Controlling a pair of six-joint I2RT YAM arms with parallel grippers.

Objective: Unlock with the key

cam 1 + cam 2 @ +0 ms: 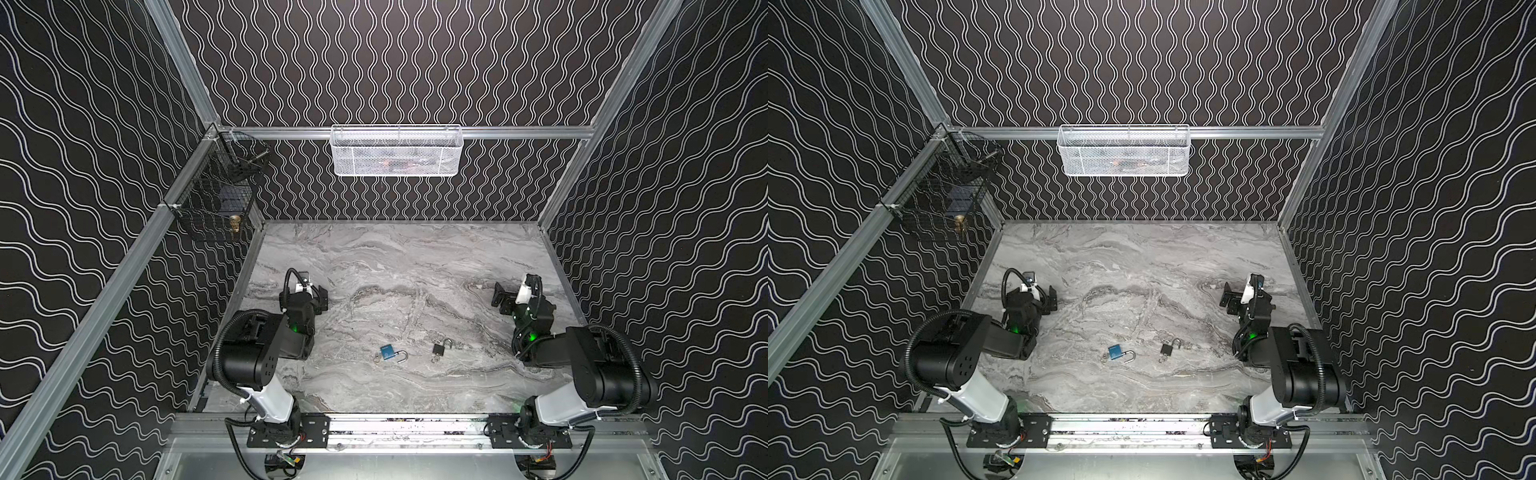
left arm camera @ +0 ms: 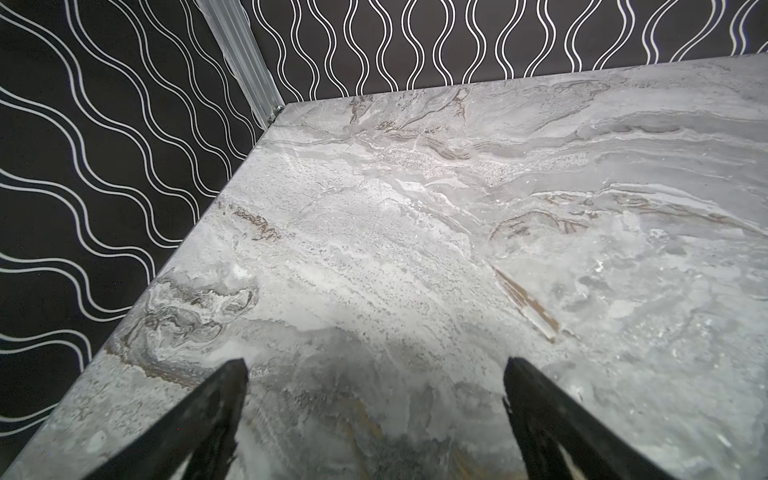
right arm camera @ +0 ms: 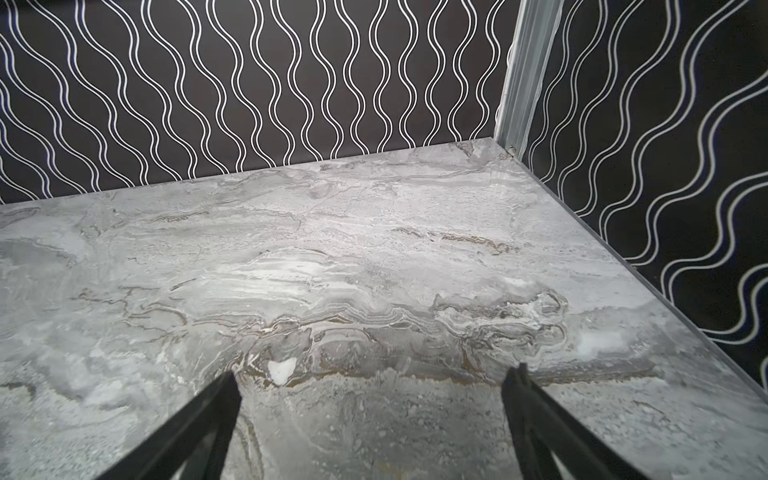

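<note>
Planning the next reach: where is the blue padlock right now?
In both top views the blue padlock lies on the marble table near its front middle, just left of the black padlock.

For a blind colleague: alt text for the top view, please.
A blue padlock, shackle swung open, and a black padlock lie on a marble table. The left gripper and right gripper stand apart from them, open and empty.

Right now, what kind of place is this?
Probably a robot test booth: left arm and right arm at a marbled table, patterned walls around, blue padlock and black padlock set out.
</note>
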